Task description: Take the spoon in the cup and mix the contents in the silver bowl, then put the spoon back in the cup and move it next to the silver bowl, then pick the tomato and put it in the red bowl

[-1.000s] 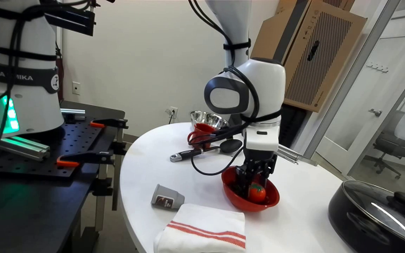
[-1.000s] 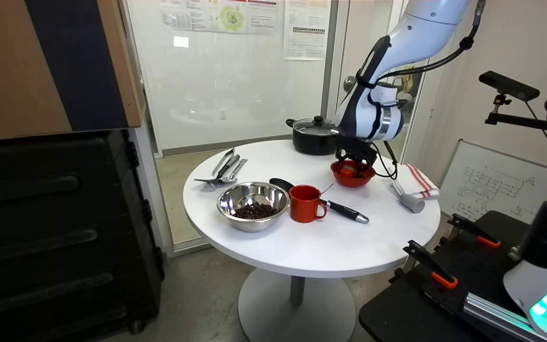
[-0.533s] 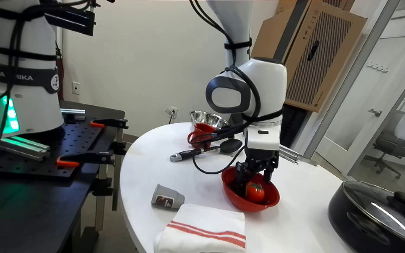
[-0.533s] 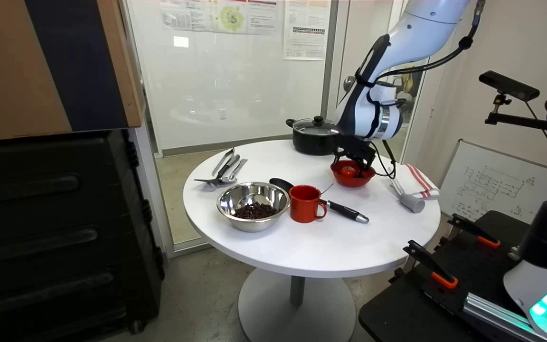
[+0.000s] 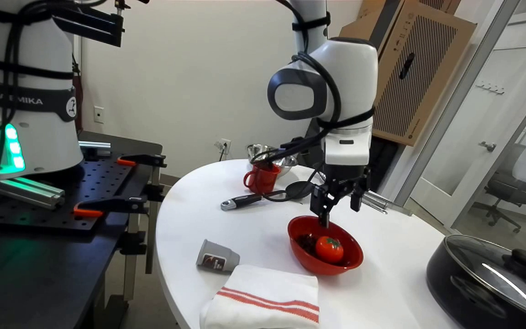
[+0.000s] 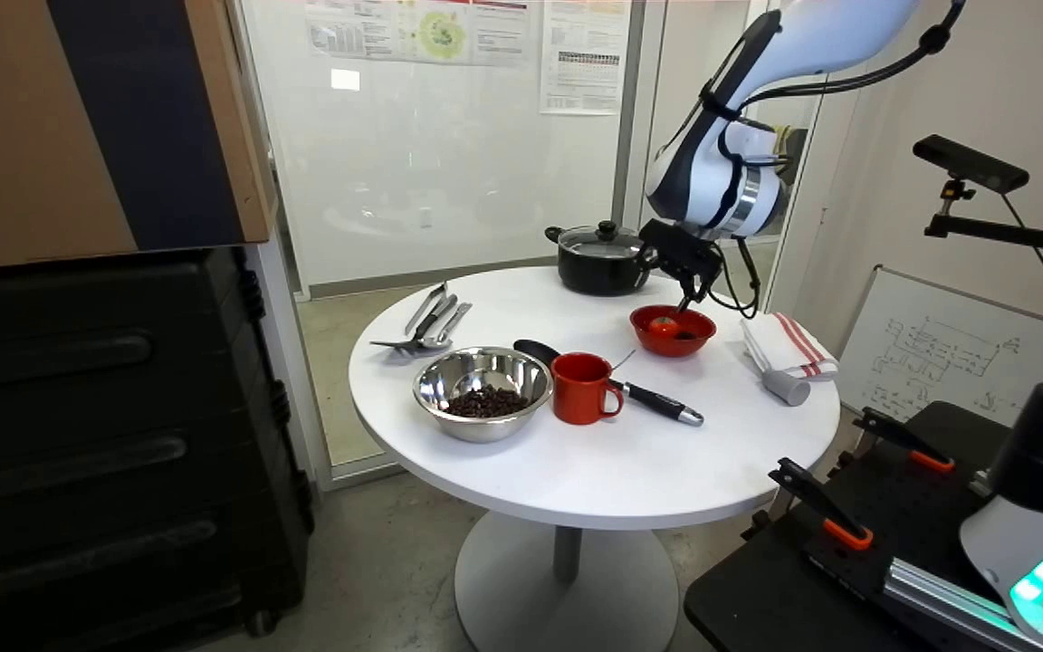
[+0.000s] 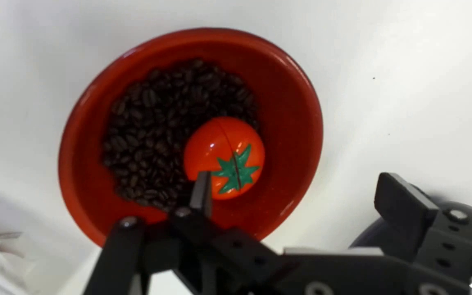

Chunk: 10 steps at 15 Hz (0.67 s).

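The tomato [image 7: 224,157] sits in the red bowl [image 7: 293,131], against the edge of a bed of dark beans [image 7: 150,139], green leaf mark showing. The gripper [image 5: 340,214] is just above the bowl, fingers [image 7: 404,215] spread wide apart: one tip hangs over the inside, the other out past the rim, both clear of the tomato. Bowl's in from the edge of the round white table [image 6: 594,480], between the lidded black pot [image 6: 603,272] and a folded towel [image 5: 263,292] with red stripes. Elsewhere near the table edge: the silver bowl [image 6: 478,428], more dark beans in it. The red cup [image 6: 580,398] is upright just beside it, handle turned away; touching or not, can't tell from here. Of the spoon [image 6: 624,359], a thin handle shows by the cup's rim; inside the cup or behind it, can't tell. A serving spoon [image 6: 664,404], black head and handle, lies close by the cup. Metal utensils [image 6: 431,321] along the edge toward the cardboard box [image 6: 105,118]. Grey cup [image 5: 219,257] on its side at a corner of the towel, near the edge facing the black bench [image 5: 16,265].
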### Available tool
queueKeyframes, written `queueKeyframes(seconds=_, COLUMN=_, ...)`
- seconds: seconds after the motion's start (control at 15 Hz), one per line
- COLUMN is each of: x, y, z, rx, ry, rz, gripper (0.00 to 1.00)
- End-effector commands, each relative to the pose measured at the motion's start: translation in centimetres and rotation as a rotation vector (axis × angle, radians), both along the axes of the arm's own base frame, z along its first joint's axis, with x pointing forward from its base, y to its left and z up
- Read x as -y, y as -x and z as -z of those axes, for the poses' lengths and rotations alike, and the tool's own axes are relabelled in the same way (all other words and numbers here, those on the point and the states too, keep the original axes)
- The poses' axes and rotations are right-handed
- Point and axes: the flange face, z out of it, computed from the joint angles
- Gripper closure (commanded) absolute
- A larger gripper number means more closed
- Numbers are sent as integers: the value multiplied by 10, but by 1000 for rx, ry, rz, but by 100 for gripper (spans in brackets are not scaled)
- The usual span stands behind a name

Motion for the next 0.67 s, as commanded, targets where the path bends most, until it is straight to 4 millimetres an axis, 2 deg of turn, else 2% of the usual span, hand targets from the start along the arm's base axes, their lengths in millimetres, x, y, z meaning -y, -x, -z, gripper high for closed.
queueKeyframes(seconds=0.0, x=-10, y=22, z=-36, rx=45, ry=-13, rz=-48, gripper=0)
queueKeyframes(seconds=0.33, x=-35, y=40, z=-61, rx=82, ry=-43, rz=-128, gripper=0)
queueKeyframes(seconds=0.4, x=-30, y=25, z=-50, rx=71, ry=-50, rz=-103, gripper=0)
queueKeyframes(seconds=0.6, x=-31, y=27, z=-51, rx=70, ry=-53, rz=-107, gripper=0)
